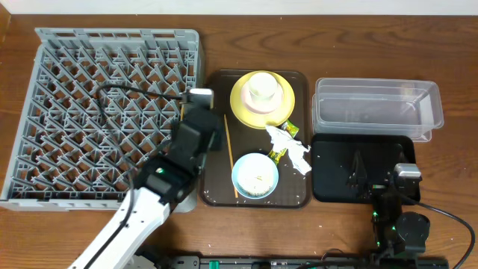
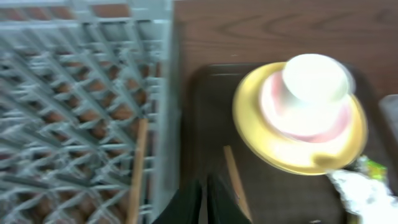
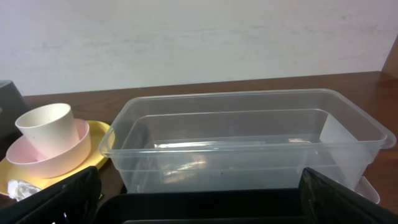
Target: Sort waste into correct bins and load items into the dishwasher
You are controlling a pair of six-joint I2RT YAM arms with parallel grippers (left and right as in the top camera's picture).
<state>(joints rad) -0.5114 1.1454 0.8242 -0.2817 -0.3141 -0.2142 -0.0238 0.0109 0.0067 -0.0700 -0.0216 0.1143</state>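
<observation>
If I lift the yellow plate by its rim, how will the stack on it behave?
Likely top-heavy: the cream cup sits in a pink bowl on the yellow plate, so tilting could slide or tip them. The smooth plate looks rigid but probably slippery.

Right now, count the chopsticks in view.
2. One chopstick lies in the grey rack, a second chopstick on the brown tray; more may be hidden.

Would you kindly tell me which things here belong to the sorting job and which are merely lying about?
Job: dish rack, yellow plate, pink bowl, cream cup, blue bowl with rice scraps, chopsticks, napkin, wrapper, clear tub, black tray.
Lying about: brown serving tray, merely carrying the dishes.
</observation>
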